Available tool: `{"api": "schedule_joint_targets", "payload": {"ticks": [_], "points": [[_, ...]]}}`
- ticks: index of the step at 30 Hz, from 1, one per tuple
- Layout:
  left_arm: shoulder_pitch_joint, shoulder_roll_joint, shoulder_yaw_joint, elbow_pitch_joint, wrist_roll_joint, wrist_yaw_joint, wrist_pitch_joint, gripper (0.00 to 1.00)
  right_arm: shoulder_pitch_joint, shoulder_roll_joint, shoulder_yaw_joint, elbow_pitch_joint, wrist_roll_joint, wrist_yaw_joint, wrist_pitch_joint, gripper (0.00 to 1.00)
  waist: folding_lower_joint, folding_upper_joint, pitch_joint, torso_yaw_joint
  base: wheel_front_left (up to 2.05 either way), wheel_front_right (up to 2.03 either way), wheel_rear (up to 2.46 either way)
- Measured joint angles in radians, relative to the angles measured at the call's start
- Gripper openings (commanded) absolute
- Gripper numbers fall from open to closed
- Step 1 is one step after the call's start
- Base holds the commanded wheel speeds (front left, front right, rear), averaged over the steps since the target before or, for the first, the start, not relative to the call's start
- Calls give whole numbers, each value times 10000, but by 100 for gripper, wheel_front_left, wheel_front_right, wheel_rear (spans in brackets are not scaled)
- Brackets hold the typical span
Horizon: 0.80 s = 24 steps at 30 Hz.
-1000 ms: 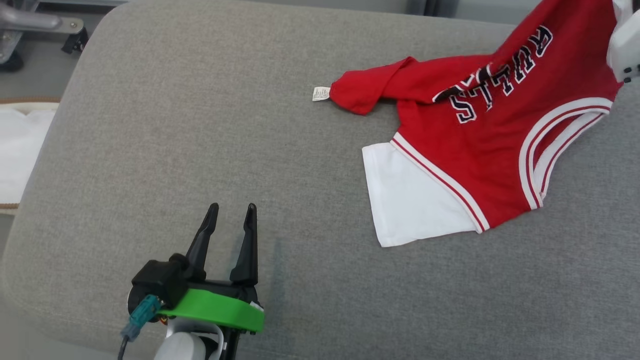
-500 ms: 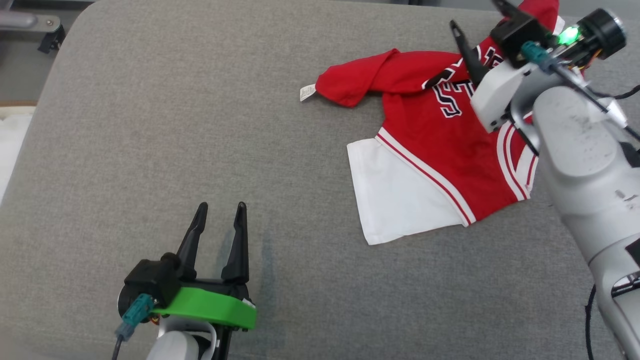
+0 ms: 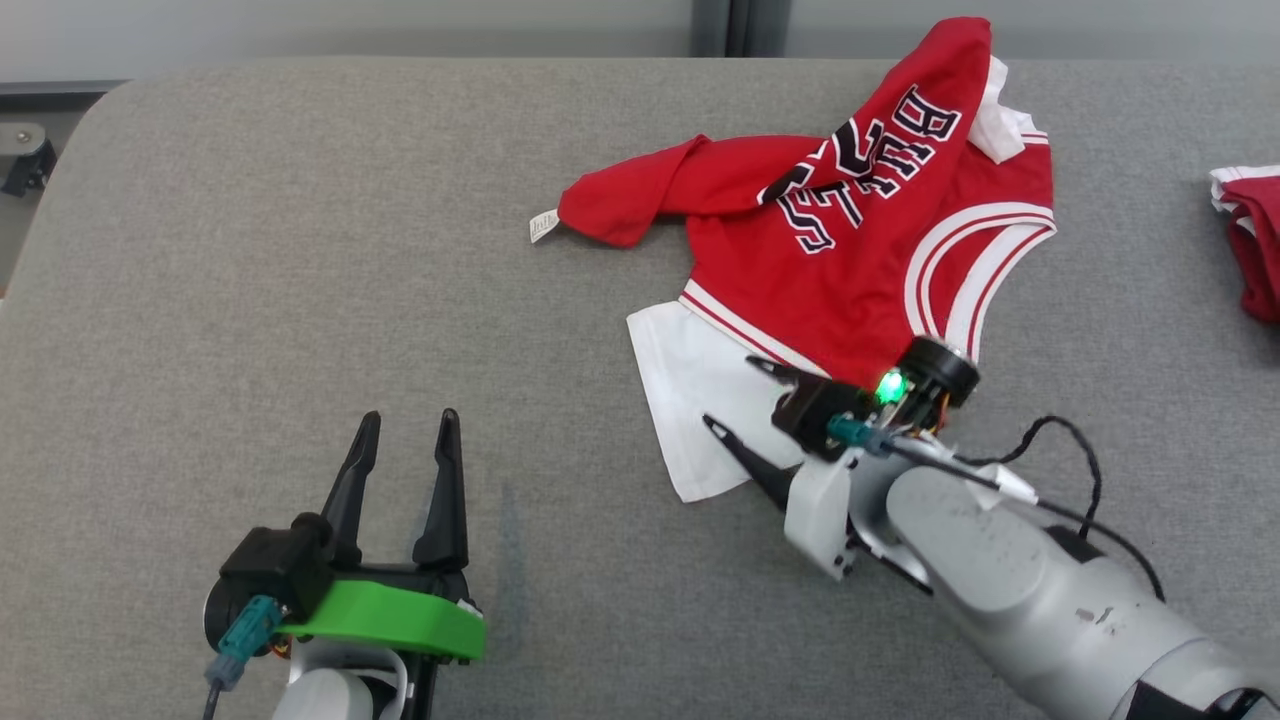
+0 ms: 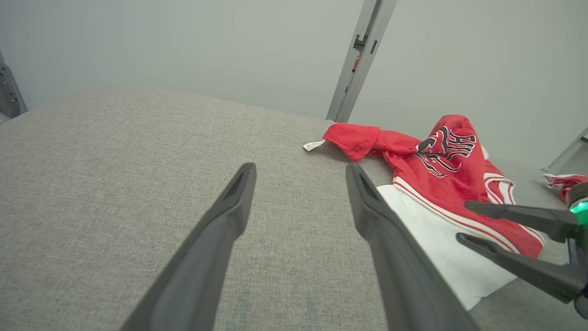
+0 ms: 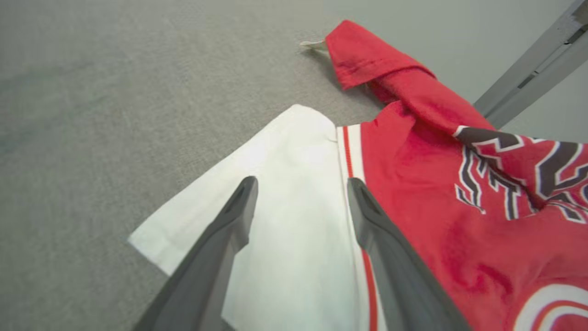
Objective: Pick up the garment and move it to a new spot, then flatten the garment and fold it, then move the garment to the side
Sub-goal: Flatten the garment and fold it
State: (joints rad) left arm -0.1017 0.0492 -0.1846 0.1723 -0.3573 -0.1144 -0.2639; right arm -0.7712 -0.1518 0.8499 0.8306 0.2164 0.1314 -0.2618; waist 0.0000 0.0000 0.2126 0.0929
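Observation:
The garment (image 3: 850,270) is a red jersey with black-and-white lettering, white trim and a white sleeve. It lies crumpled on the grey padded surface (image 3: 300,250), right of centre, with one fold standing up at its far end. My right gripper (image 3: 728,392) is open and hovers over the white sleeve (image 5: 285,151) at the garment's near edge, holding nothing. At the lower left my left gripper (image 3: 410,415) is open and empty, well clear of the garment (image 4: 436,161). The left wrist view also catches the right gripper (image 4: 464,220) beside the sleeve.
Another red and white cloth (image 3: 1250,240) lies at the surface's right edge. A small white tag (image 3: 543,225) sticks out from the garment's left tip. The rounded far edge meets a grey wall with a metal post (image 4: 358,59).
My right gripper opened and let go of the garment's raised far end, then came down to the near white sleeve. The garment has settled. The head camera shifted. The left gripper stayed put.

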Motion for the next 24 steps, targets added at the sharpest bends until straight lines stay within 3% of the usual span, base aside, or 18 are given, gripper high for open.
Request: {"api": "schedule_joint_targets", "payload": {"ticks": [7, 13, 14, 16, 17, 24], "points": [[0, 0, -23, 4, 8, -40, 0, 100, 226, 128, 1739, 359, 453, 0, -19, 100, 0, 0, 149, 26, 0, 0, 0], [-12, 0, -33, 35, 4, -42, 0, 100, -135, 286, 2265, 1147, 433, 2, -92, 100, 0, 0, 232, 152, 0, 0, 0], [-12, 0, -15, 36, 4, -44, 0, 100, -215, 328, 2284, 1273, 403, 6, -109, 49, 0, 0, 243, 164, 0, 0, 0], [-12, 0, 25, 44, -6, -44, 0, 100, -308, 426, 2299, 1480, 374, 13, -117, 9, 0, 0, 244, 157, 0, 0, 0], [-12, 0, 46, 46, -6, -44, 0, 100, -338, 454, 2272, 1542, 372, 17, -117, 0, 0, 0, 239, 147, 0, 0, 0], [12, 0, 192, 58, -6, -36, 0, 100, -299, 343, 1448, 1154, 366, 4, -23, 0, 0, 0, 98, -127, 0, 0, 0]]}}
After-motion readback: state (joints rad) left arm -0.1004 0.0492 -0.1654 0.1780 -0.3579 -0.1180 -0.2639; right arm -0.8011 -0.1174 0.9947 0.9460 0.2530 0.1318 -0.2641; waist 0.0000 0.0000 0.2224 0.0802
